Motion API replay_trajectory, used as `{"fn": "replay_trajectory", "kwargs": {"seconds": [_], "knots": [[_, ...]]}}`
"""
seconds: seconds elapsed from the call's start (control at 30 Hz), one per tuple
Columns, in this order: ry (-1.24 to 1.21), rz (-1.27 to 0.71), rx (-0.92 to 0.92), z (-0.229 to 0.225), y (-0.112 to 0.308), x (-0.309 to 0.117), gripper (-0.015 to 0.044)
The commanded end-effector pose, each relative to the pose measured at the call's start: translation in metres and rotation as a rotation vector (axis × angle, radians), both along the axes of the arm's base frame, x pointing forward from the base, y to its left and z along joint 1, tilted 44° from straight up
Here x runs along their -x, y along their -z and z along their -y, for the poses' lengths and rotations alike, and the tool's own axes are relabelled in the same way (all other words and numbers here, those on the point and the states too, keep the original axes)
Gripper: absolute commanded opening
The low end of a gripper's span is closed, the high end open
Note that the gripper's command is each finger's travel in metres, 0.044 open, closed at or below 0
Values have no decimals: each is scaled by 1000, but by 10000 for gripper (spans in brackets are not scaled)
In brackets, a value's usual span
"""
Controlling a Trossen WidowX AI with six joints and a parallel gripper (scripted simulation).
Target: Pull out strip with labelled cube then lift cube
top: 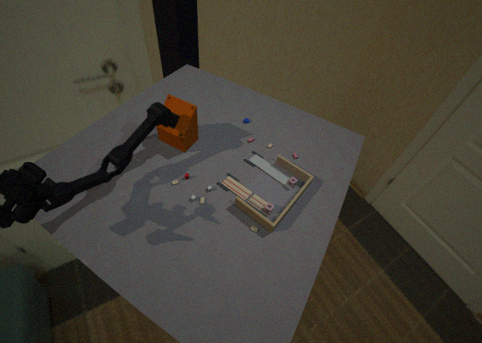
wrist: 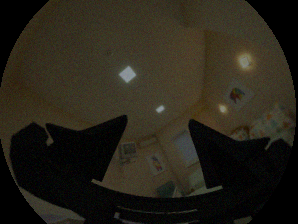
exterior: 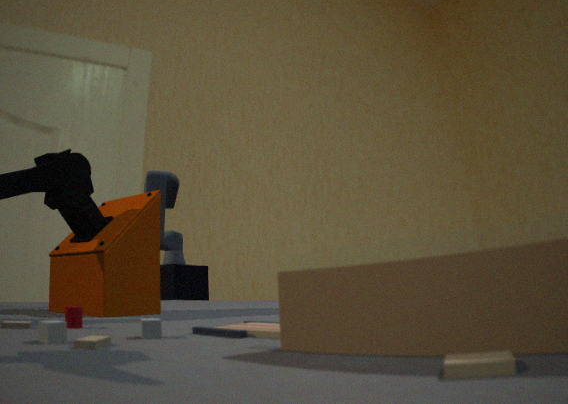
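A cream strip with red lines has a dark line across it and a pink cube at its far end. A pale grey strip shows no break; another pink cube stands at its far end. Both cubes have a dark mark on top, too small to read. Dark bars flank each strip's near end. A low wooden wall runs around three sides of the far ends. My gripper is open and empty, raised at the far left in the top view, well away from both strips and facing the ceiling.
My arm's orange base stands at the back. A red cylinder, two white cubes and cream blocks lie before the striped strip. A blue piece and pink pieces lie beyond the grey strip. A cream block lies outside the wall.
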State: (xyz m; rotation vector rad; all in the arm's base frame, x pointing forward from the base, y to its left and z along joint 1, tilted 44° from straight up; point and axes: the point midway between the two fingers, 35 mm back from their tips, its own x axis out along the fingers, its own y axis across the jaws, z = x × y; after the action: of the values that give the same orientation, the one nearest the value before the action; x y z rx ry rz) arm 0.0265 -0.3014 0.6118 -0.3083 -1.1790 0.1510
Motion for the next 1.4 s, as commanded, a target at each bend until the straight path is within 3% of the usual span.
{"fn": "replay_trajectory", "kwargs": {"seconds": [0.0, 0.37, 0.7, 0.97, 1.37], "knots": [[0, -2, 6, -3, -1, -1, 400], [22, -121, 258, -157, -40, -15, 400], [85, -290, 471, -318, -30, -49, 400], [159, -523, 547, -438, 27, -114, 400], [339, -847, 616, -514, 171, -226, 400]]}}
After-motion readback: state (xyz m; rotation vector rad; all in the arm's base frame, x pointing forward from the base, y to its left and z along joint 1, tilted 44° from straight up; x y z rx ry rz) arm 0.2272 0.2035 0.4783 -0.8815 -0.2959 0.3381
